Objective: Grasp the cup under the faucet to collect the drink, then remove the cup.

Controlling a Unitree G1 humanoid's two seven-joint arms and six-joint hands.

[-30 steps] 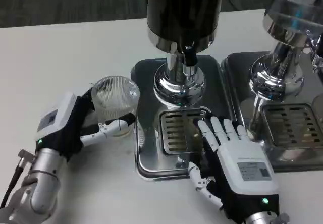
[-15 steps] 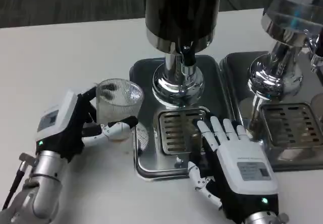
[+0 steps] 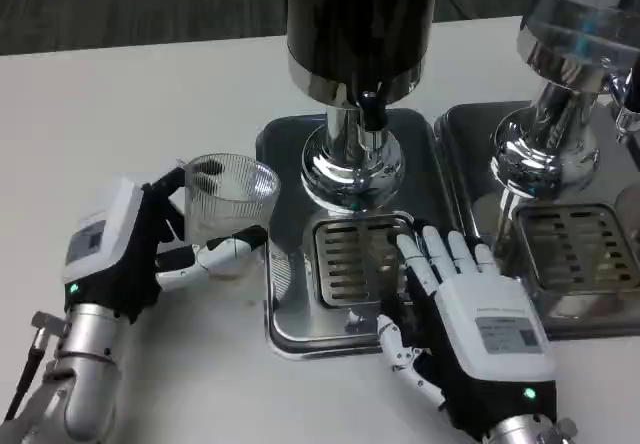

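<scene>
A clear ribbed glass cup (image 3: pixel 225 204) stands upright on the white table just left of the dispenser's steel base. My left hand (image 3: pixel 135 244) wraps around it from the left, thumb in front and fingers behind. The black faucet spout (image 3: pixel 372 112) hangs from the dark dispenser (image 3: pixel 360 24) above the slotted drip grate (image 3: pixel 358 259). My right hand (image 3: pixel 470 314) lies flat, fingers spread, over the grate's right edge and holds nothing.
A second chrome dispenser (image 3: pixel 560 114) with its own drip grate (image 3: pixel 580 249) stands on the right. The steel drip tray (image 3: pixel 300 314) has a raised rim beside the cup. Bare white table extends to the left and front.
The cup went from tilted to upright in my left hand and shifted slightly right, toward the tray. My right hand edged a little forward over the grate.
</scene>
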